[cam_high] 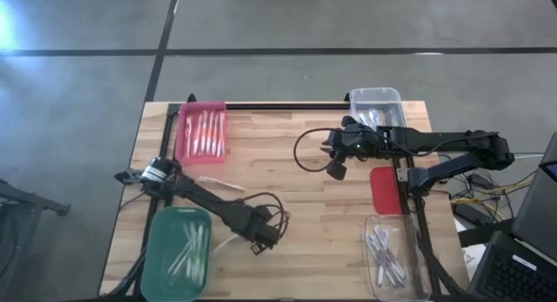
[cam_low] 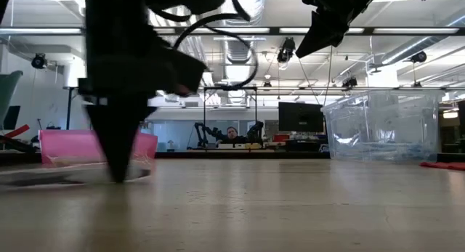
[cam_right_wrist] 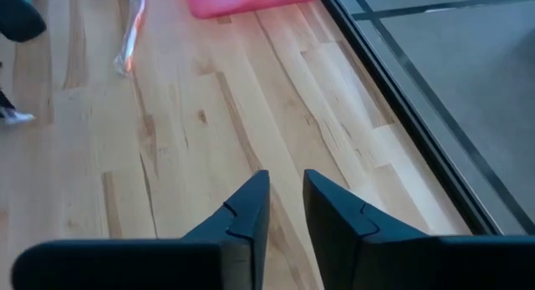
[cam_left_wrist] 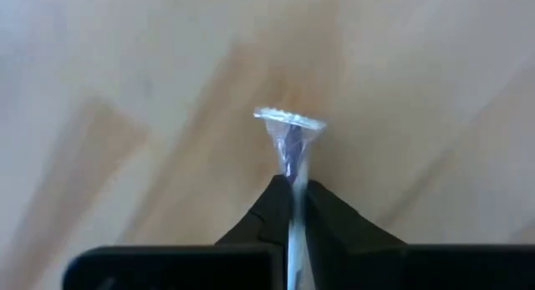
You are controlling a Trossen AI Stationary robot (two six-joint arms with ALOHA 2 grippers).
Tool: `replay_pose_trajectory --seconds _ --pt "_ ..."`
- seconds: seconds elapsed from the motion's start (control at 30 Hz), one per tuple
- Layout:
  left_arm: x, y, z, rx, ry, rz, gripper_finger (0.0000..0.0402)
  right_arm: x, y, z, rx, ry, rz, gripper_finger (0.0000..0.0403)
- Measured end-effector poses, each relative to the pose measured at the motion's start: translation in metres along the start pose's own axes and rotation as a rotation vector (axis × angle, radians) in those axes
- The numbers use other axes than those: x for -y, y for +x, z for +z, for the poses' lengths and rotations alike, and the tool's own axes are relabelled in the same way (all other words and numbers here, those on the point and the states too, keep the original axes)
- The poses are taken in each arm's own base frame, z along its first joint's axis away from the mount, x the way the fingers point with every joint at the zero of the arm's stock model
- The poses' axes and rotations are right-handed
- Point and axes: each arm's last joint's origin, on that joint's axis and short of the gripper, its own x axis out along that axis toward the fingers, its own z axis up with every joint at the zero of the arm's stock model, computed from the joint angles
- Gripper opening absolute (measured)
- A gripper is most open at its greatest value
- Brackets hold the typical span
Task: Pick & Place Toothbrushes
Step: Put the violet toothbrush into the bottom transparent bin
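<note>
— Left gripper (cam_high: 261, 235) first: what is it doing?

— Down at the table (cam_high: 287, 163), near the front edge, just right of the green bin (cam_high: 177, 250). Its wrist view shows the two fingers (cam_left_wrist: 272, 208) pressed together on a wrapped toothbrush (cam_left_wrist: 290, 148). I read that as a grasp already made.

— Which way does that toothbrush run?

— Straight out ahead between the tips, in line with the fingers; the crimped end of its wrapper sticks out beyond them. In the high view a pale stick (cam_high: 228, 242) trails from the gripper toward the green bin, so its long axis seems to point at that bin.

— So the coming move?

— Probably a lift and a short carry right, to the open middle of the table, though the green bin is the nearest one, and it already holds several brushes.

— And the right gripper (cam_high: 334, 154)?

— Up above the table's middle, near the clear bin (cam_high: 376, 100), well away from this brush. Its fingers (cam_right_wrist: 242, 215) stand slightly apart with nothing between them.

— Any other loose brush?

— One lies on the bare wood (cam_right_wrist: 131, 31) below the pink bin (cam_high: 202, 132), between the two arms.
</note>
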Motion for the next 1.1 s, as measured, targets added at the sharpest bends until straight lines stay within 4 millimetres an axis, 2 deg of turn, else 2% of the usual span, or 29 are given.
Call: replay_pose_trajectory --seconds 0.13,0.37,0.47,0.67,0.83,0.97,1.1 --pt "0.001 -0.013 0.012 0.106 0.057 -0.012 0.0021 0.000 0.000 0.000 -0.002 0.000 0.000 0.0055" --pt "0.022 -0.055 0.036 0.340 0.254 -0.099 0.0029 0.001 -0.001 -0.010 -0.100 -0.004 -0.011 0.0035" --pt "0.028 -0.077 0.043 0.496 0.368 -0.033 0.0021 0.003 -0.004 -0.018 -0.178 0.037 -0.025 0.0029" --pt "0.045 -0.109 0.038 0.778 0.649 0.232 0.0020 0.003 -0.010 -0.027 -0.260 0.114 -0.028 0.0030" --pt "0.059 -0.117 0.024 0.916 0.948 0.595 0.0020 0.003 -0.017 -0.028 -0.267 0.173 0.034 0.0039" --pt "0.064 -0.113 0.024 0.912 1.157 0.857 0.0020 0.002 -0.023 -0.025 -0.245 0.243 0.120 0.0047" --pt "0.059 -0.096 0.033 0.748 1.482 1.109 0.0020 -0.001 -0.029 -0.017 -0.179 0.316 0.241 0.0055"
